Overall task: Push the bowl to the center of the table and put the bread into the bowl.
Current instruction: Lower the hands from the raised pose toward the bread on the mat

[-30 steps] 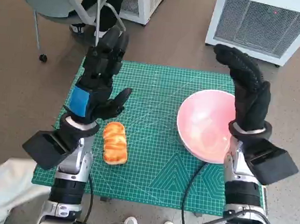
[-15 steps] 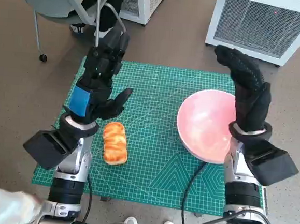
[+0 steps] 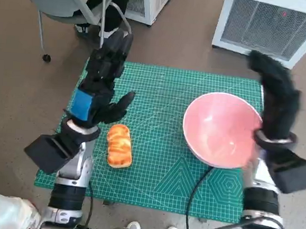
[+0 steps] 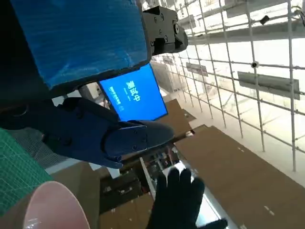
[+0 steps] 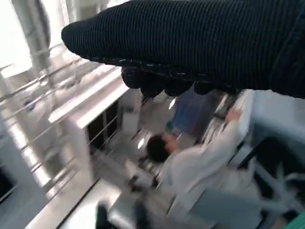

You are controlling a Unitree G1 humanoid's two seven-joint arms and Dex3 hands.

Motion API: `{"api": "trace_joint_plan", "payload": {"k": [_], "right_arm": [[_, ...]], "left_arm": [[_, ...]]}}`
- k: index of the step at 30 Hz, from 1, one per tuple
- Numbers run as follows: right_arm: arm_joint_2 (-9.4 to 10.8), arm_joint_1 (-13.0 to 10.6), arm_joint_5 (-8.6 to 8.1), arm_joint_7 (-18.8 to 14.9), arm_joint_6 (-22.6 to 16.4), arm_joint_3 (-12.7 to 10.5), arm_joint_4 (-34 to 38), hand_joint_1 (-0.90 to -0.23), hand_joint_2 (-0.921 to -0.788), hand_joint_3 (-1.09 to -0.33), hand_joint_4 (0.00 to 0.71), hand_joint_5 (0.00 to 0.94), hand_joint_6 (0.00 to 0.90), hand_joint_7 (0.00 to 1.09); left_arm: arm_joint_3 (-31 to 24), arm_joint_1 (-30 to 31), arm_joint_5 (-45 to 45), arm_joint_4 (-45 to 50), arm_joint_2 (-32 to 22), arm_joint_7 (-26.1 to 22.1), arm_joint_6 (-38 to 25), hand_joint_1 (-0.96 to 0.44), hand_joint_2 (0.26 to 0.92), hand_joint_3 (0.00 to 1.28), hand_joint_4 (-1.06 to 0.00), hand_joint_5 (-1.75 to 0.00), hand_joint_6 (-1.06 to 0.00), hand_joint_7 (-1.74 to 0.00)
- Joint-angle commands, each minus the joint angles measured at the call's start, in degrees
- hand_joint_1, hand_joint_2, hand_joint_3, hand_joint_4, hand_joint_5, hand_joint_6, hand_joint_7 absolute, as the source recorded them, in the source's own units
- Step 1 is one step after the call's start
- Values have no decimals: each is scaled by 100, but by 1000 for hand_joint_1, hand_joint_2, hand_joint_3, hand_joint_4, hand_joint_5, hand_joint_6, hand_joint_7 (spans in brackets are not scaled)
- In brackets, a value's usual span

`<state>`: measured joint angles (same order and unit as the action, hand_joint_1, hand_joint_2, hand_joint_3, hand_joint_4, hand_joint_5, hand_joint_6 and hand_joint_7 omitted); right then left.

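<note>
Bowl (image 3: pixel 220 130) sits empty, bread (image 3: pixel 119 146) beside it on the mat (image 3: pixel 159 168), both hands' fingers spread, holding nothing.

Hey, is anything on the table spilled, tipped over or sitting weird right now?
Nothing is spilled or damaged. The pink bowl sits upright and empty toward the right edge of the green mat, not at its center, and the bread lies whole on the mat beside the left hand.

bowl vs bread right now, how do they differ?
The bowl is pink, round, smooth and much the larger; the bread is a small golden-brown, ridged, oblong loaf. The bowl sits on the mat's right side by the right hand, the bread on the left just below the left hand. Both rest on the mat, unheld.
</note>
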<state>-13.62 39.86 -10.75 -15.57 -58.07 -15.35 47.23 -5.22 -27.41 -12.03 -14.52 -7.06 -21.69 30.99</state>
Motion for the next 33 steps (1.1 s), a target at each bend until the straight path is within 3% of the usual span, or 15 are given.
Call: {"api": "trace_joint_plan", "payload": {"k": [1, 9, 13, 24, 33], "right_arm": [[-209, -211, 251, 628, -3, -272, 589, -540, -921, -867, 324, 1, 63, 575], [-593, -256, 555, 1490, 346, -411, 1691, -525, -921, -868, 328, 3, 68, 599], [-653, -278, 480, 1631, 690, -458, 2143, -517, -921, -864, 330, 2, 113, 528], [-340, -293, 176, 1263, 1535, -663, 2710, -508, -921, -839, 305, 0, 140, 384], [-22, -226, 165, 1085, 2156, -662, 2838, -513, -921, -820, 308, 2, 188, 304]], "left_arm": [[8, 89, -22, 89, -23, 15, -38, -413, 921, 430, -104, -1, 1, -382], [-14, 126, -39, 60, -12, 27, -37, -422, 921, 427, -105, -1, 1, -394], [-17, 131, -41, 61, -4, 39, -54, -424, 921, 427, -106, -2, 1, -400], [-8, 99, -28, 58, -9, 67, -95, -424, 921, 427, -108, -3, 1, -414], [-23, 126, -60, 97, -45, 33, -121, -429, 921, 427, -108, -2, 1, -415]]}}
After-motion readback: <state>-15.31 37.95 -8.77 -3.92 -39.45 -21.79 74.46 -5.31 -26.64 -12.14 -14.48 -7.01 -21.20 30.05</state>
